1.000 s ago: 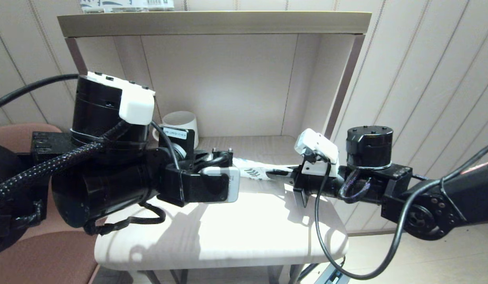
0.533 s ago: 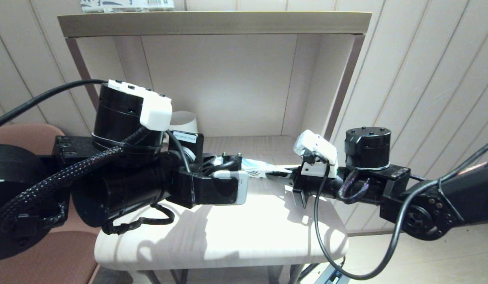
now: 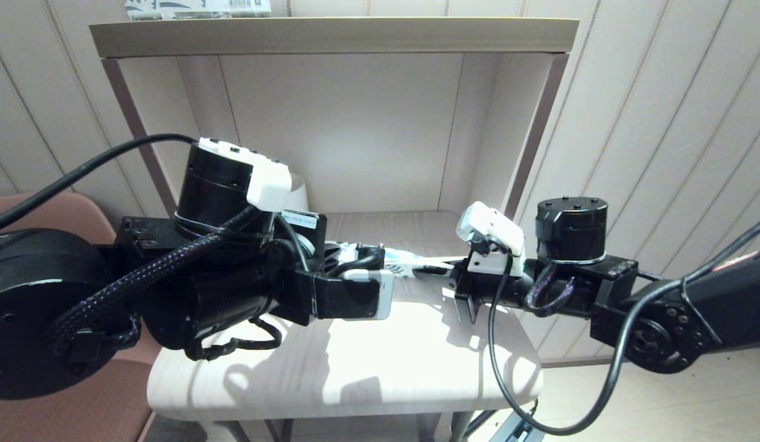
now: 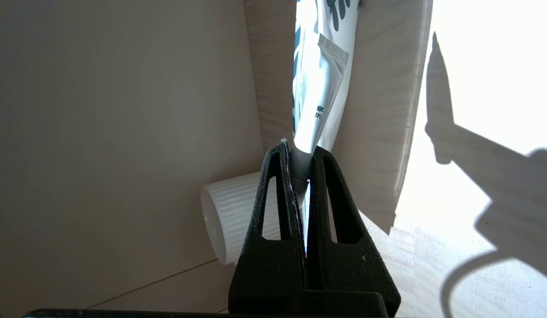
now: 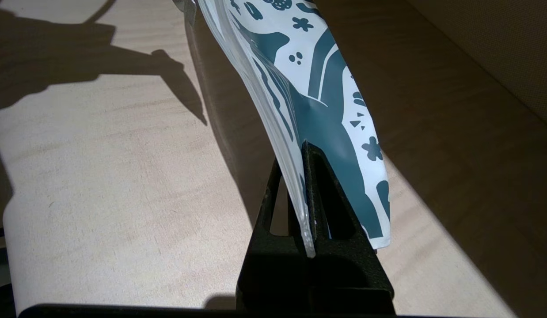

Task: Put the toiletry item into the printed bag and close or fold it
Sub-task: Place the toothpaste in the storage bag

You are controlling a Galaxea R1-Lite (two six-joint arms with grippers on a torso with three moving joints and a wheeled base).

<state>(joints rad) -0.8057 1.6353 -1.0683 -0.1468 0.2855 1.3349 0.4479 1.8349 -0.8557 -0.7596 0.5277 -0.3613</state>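
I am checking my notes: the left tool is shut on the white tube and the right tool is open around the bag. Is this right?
No: the right tool is shut on the bag, as the right wrist view shows. The left tool is indeed shut on the white tube.

The tube (image 4: 320, 104) pinched in the left gripper (image 4: 300, 152) bore two small dark characters, "牙膏", on its white body just beyond the fingertips. Further from the gripper, the tube's crimped end carried a line of tiny print too small to read. A white label (image 3: 299, 218) on the left wrist had dark print that could not be read, and the bag (image 5: 326, 110) in the right gripper (image 5: 306, 194) showed only leaf and flower print, no writing.
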